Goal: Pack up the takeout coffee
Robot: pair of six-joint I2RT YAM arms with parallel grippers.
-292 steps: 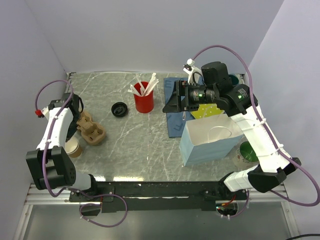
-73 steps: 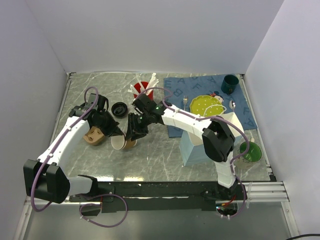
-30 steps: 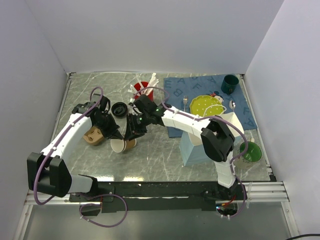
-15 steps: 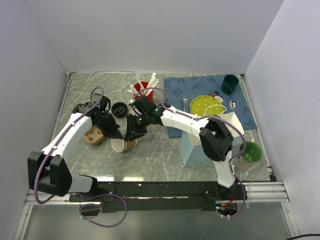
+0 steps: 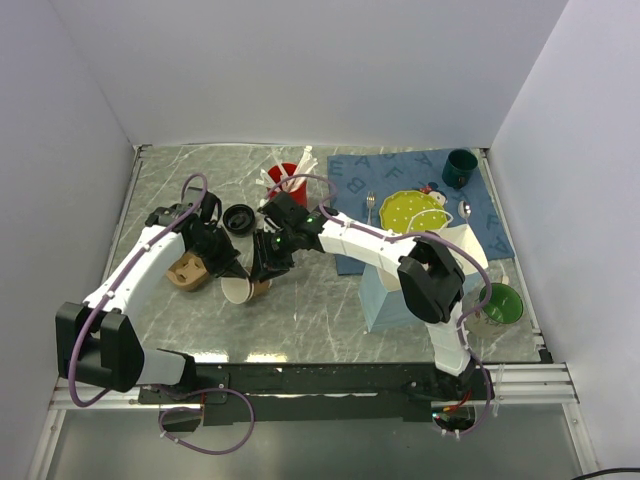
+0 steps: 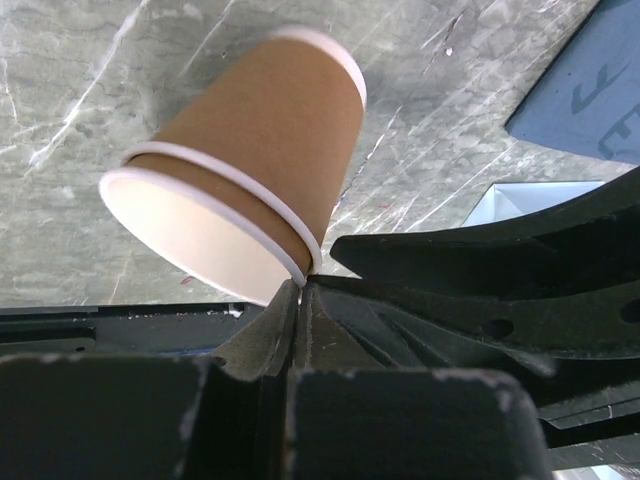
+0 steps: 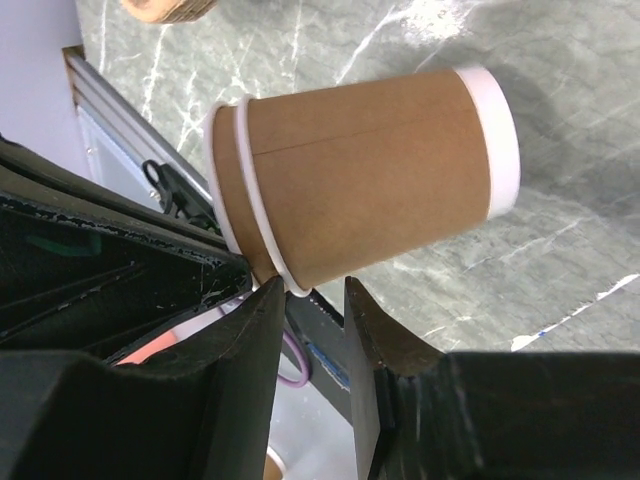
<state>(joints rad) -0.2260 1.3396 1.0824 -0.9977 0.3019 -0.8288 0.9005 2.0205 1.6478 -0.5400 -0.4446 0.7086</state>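
Two nested lidless brown paper cups (image 5: 243,290) hang tilted just above the marble table, white mouth toward the left. My left gripper (image 5: 228,268) is shut on the rim (image 6: 300,272) at the cups' mouth (image 6: 200,235). My right gripper (image 7: 310,295) stands open, and the outer cup's white rim (image 7: 292,283) sits between its fingers, against the left fingertip (image 7: 262,300). The cups' brown wall (image 7: 370,190) fills the right wrist view. A loose black lid (image 5: 239,218) lies on the table behind them. No lidded takeout coffee is in view.
A brown pulp cup carrier (image 5: 183,270) lies left of the cups. A red cup of white utensils (image 5: 287,190) stands behind. To the right are a pale blue paper bag (image 5: 385,295), a blue mat (image 5: 350,180), a yellow plate (image 5: 412,210), a dark green mug (image 5: 461,167) and a green bowl (image 5: 497,303).
Since the oldest frame both arms have brought the cups to mid-table. Over the last second the arms and cups have stayed almost still.
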